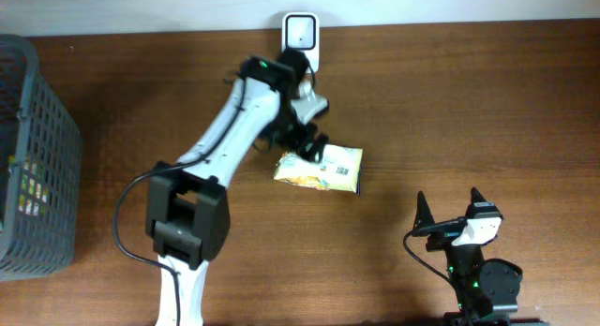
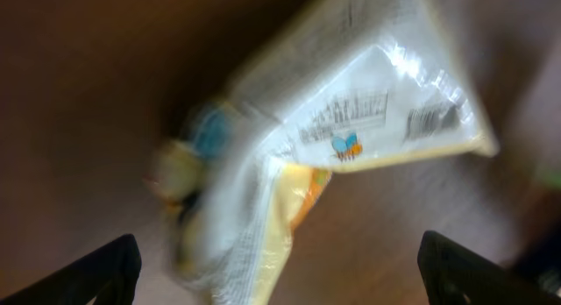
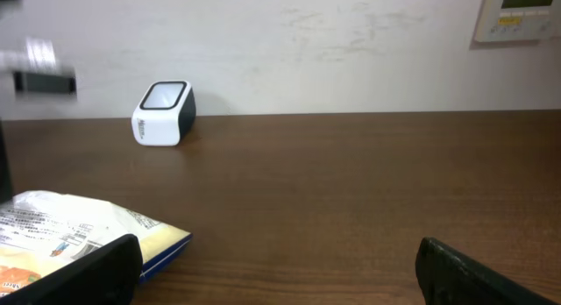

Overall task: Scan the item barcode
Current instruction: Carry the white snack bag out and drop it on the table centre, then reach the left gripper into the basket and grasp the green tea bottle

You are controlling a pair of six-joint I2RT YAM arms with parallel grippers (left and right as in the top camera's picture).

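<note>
- Yellow packet lies beneath our left hand, long axis across the bench.
- We see its barcode from the left wrist.
- Both it and our right hand gape wide, empty.

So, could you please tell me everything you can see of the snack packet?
The snack packet is a glossy plastic pouch, yellow and white with a blue edge, printed text and a barcode on its upward white panel. It looks lightly crumpled, lying flat on the wooden table near the scanner. The left pincer hangs open over one end; contact is unclear.
</note>
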